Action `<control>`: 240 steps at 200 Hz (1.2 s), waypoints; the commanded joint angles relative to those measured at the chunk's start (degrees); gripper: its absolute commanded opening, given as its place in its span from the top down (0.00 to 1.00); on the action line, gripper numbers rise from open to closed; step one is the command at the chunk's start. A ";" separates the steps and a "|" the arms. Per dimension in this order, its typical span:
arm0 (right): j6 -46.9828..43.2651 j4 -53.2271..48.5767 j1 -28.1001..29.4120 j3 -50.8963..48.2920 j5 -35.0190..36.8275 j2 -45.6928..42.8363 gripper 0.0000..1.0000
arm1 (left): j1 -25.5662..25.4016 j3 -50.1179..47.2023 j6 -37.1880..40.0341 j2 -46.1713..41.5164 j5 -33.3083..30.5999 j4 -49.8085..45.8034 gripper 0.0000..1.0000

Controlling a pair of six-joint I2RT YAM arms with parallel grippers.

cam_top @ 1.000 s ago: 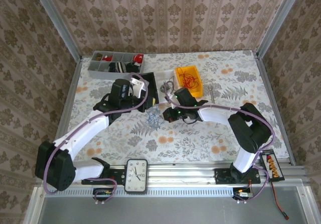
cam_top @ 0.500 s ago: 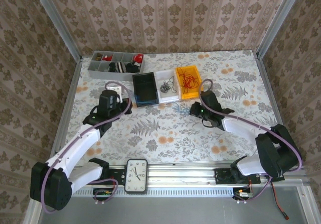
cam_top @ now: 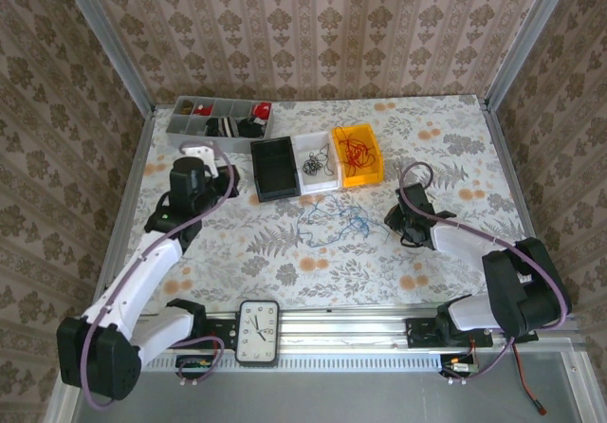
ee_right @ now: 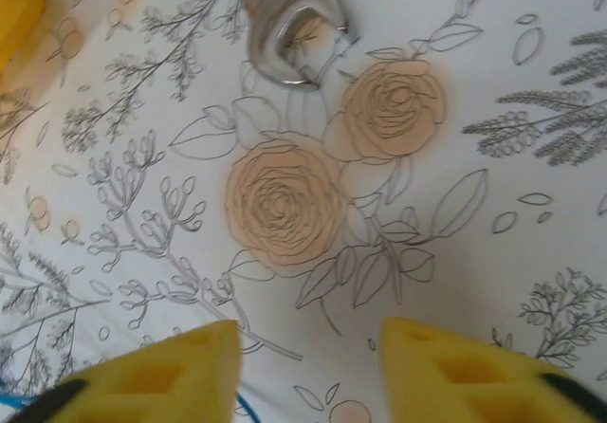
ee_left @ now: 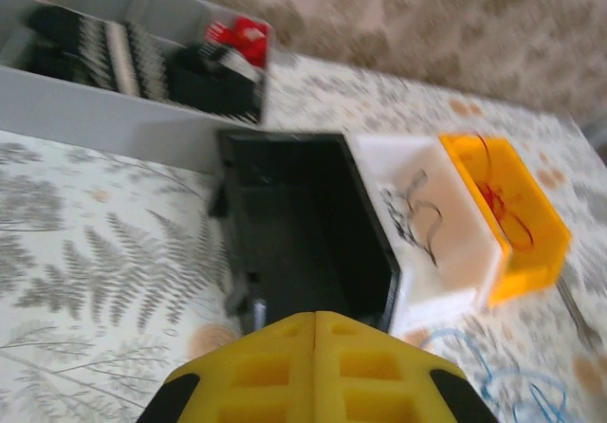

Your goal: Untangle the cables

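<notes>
Now three cable bundles (cam_top: 332, 222), three bins (cam_top: 275, 172); left jaws together, right jaws apart.

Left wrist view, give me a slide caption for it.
Shut left hand faces a black bin, a white bin of dark cables and an orange bin of red cables.

You see a white cloth (cam_top: 455, 148) printed with orange roses and grey ferns. At twelve o'clock from the blue cable (cam_top: 332, 222) sit a black bin (cam_top: 275, 169), a white bin (cam_top: 305, 144) and an orange bin (cam_top: 365, 181) with red cables (cam_top: 356, 151). The left gripper (ee_left: 315, 366) and right gripper (ee_right: 308, 371) have yellow fingers. The wallpaper (cam_top: 313, 34) is beige damask.
</notes>
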 commanded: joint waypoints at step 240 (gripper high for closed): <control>-9.23 0.59 0.23 2.51 -0.78 -3.14 0.49 | -28.80 15.82 27.99 40.58 -2.94 -18.53 0.31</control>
